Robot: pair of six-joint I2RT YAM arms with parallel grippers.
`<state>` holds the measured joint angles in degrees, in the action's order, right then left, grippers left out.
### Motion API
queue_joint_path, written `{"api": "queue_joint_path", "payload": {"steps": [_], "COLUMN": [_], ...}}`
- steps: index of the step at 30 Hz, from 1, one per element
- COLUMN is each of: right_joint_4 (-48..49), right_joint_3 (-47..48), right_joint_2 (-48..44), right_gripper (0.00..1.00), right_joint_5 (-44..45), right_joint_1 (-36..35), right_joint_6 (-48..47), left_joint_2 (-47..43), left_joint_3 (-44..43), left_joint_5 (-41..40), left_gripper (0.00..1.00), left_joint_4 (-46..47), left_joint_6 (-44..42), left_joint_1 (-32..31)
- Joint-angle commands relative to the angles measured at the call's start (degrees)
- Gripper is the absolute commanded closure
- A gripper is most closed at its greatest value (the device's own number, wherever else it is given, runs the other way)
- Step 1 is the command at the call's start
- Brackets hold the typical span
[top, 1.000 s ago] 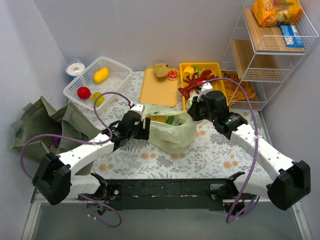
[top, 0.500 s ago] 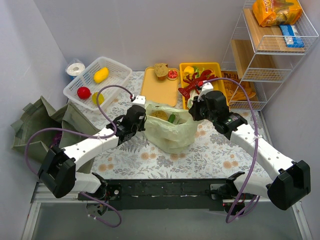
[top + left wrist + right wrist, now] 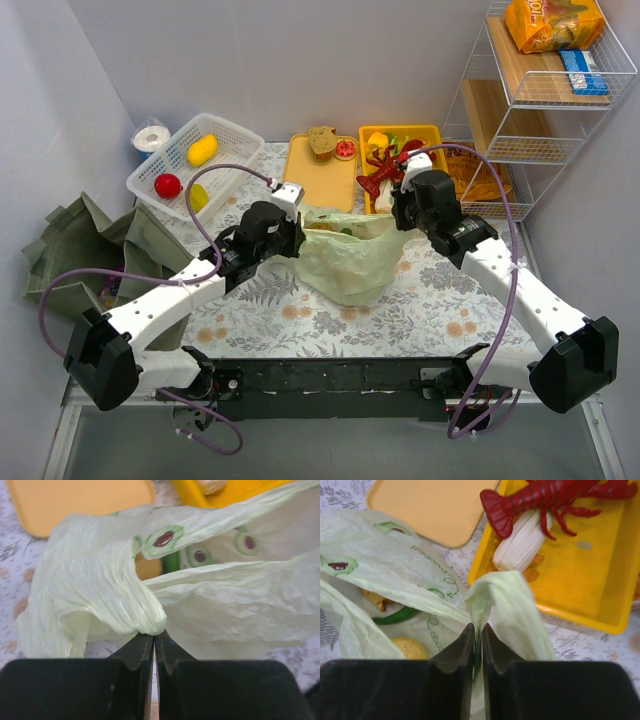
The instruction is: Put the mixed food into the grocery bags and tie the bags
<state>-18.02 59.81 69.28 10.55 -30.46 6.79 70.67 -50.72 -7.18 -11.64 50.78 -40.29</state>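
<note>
Tying stage, by the look of it. Gripping one bunched loop handle [image 3: 117, 587] of the plastic bag [image 3: 345, 262] in the left tool [image 3: 153, 639], jaws pressed together with only the crinkled film between them. Gripping the opposite handle [image 3: 496, 597] in the right tool [image 3: 476, 630] the same way, closed tight on the gathered plastic. Sitting mid-bench [image 3: 430, 300] between the two tools, just in front of the orange tray [image 3: 315, 185] and the yellow tray [image 3: 437, 140]. Drawn out left to right, so the long axis of the mouth along the line from one tool to the other: left handle at the left end, right handle at the right end, each arm nearest its own. Visible through the gap: a brown bun [image 3: 410, 647] and a green pepper [image 3: 395, 615]. Not yet bagged: a red lobster [image 3: 545, 497] and a white ribbed piece [image 3: 517, 544] in the yellow tray just beyond the right tool, and a bread piece [image 3: 322, 141] on the orange tray. Probably calls next for bringing the two handles inward across the mouth and crossing them; pulling outward would only tauten the film and risk a tear or a slip. Off to the far left, well apart from both tools: the tote [image 3: 90, 250], lying slack.
</note>
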Motion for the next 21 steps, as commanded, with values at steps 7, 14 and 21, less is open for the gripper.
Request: {"api": "queue_joint_path", "payload": {"steps": [7,14,21], "right_joint_4": [-2.6,12.4,17.0], "right_joint_3": [10.4,-1.8,-3.7], "right_joint_2": [-3.2,-13.3,-4.8], "right_gripper": [0.25,0.41,0.45], "right_joint_5": [-5.5,-31.6,-37.7], "right_joint_1": [0.3,0.0,-6.7], "right_joint_6": [-5.1,-4.3,-4.7], "left_joint_2": [0.0,0.0,0.1], "left_joint_3": [-7.9,-5.2,-4.3], "left_joint_5": [22.5,35.8,42.9], "left_gripper": [1.0,1.0,1.0], "left_joint_4": [4.5,11.4,12.7], "left_joint_6": [4.9,13.2,14.5], "left_joint_1": [2.1,11.6,15.1]}}
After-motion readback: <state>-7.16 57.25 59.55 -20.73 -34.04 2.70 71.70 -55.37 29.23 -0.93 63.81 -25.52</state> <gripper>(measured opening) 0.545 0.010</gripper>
